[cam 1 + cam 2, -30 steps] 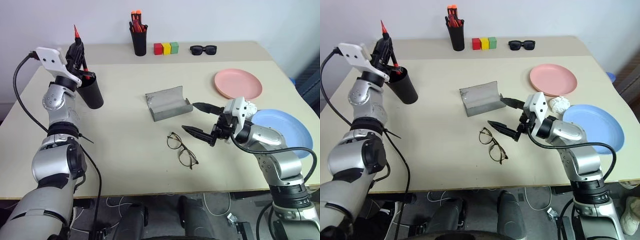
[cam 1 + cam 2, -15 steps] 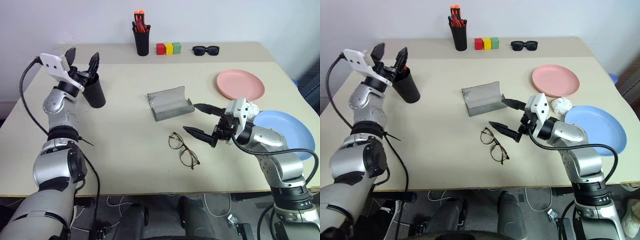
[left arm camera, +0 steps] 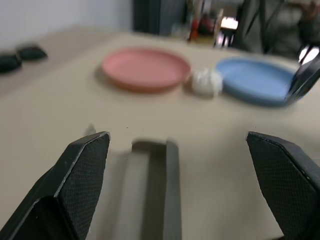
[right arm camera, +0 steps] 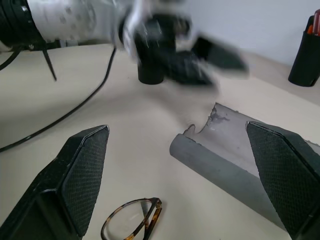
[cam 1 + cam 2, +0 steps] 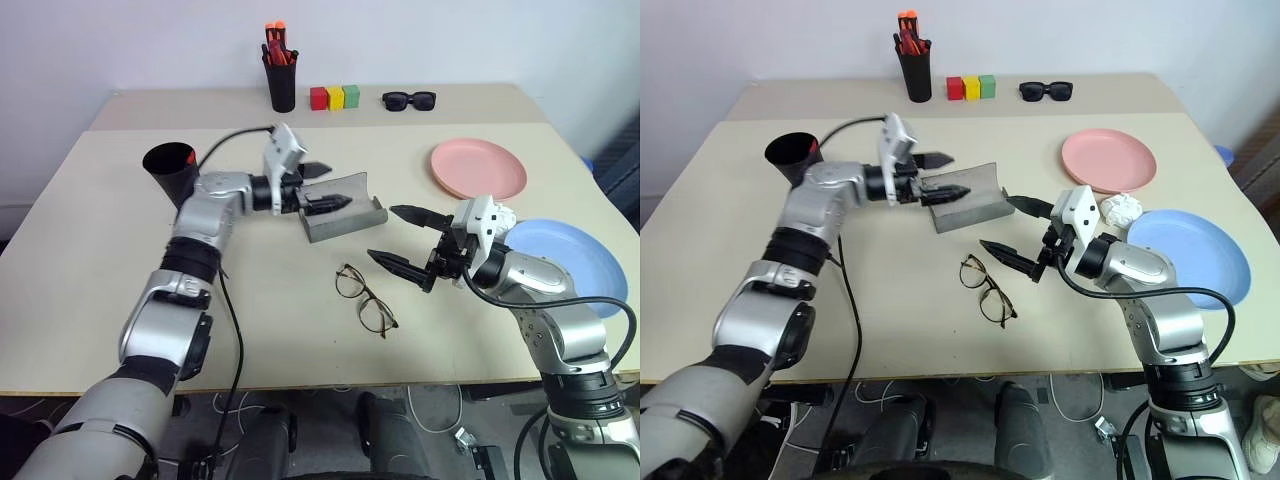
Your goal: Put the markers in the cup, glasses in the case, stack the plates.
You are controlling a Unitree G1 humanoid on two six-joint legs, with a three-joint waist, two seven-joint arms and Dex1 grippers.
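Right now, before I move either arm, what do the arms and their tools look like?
Both arms are silver-grey metal segments with black joint bands. A thin black cable loops loose along the left arm. Each wrist carries a white housing. The left tool and right tool each have two black, tapered, pointed fingers; in the wrist views their inner pads show a fine textured grip surface.
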